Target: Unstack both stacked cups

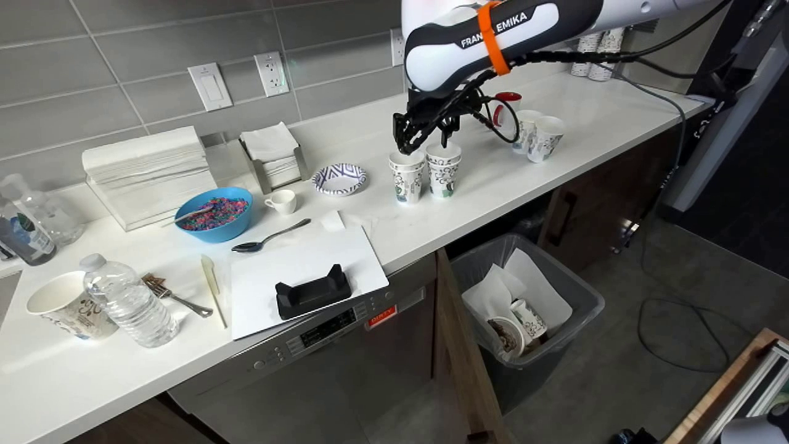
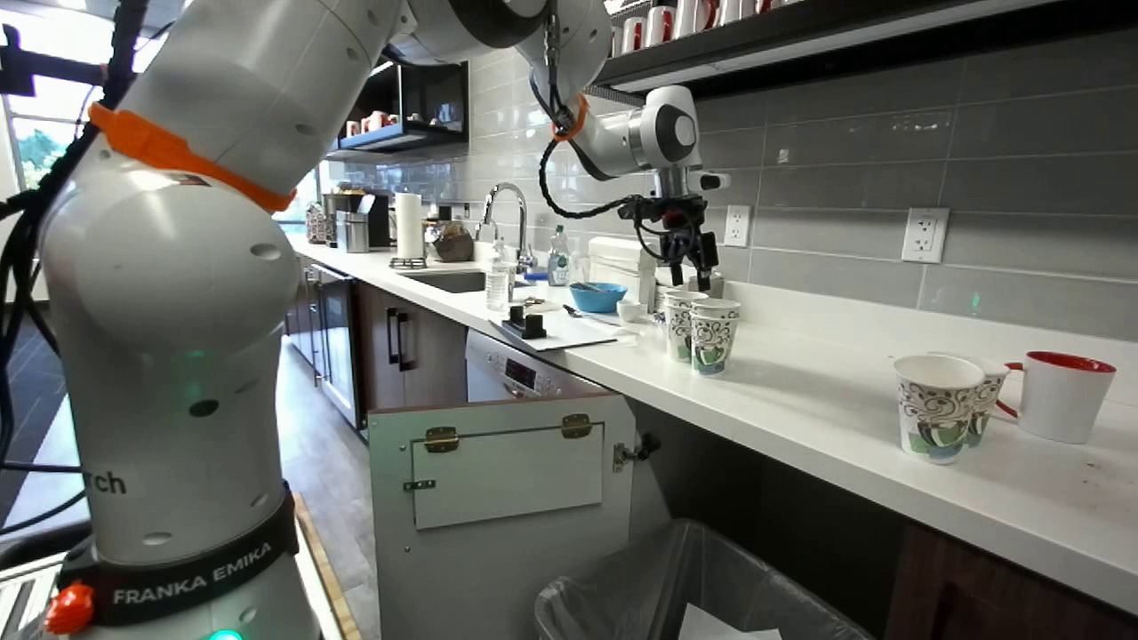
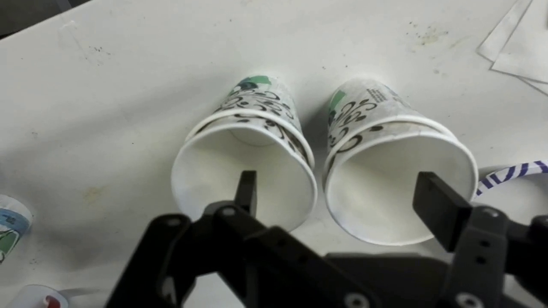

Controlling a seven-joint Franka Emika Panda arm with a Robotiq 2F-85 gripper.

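Note:
Two upright stacks of nested white patterned cups stand side by side on the counter. The stack nearer the bowl (image 1: 407, 182) shows in the wrist view (image 3: 376, 167) at the right, and the other stack (image 1: 442, 176) shows at the left (image 3: 257, 160). In an exterior view, the stacks (image 2: 713, 342) overlap. Each stack shows two rims. My gripper (image 1: 425, 143) is above the stacks, also seen in the wrist view (image 3: 338, 192) and in an exterior view (image 2: 691, 277). Its fingers are wide apart with nothing between them, one over each stack in the wrist view.
Two patterned cups (image 1: 545, 140) stand close together beside a red-lined white mug (image 2: 1062, 396). A shallow blue-patterned bowl (image 1: 339, 180) is near the stacks. A spoon (image 1: 271, 235), a small white cup (image 1: 283, 201) and a blue bowl (image 1: 240, 225) lie farther along. An open bin (image 1: 585, 299) is below the counter edge.

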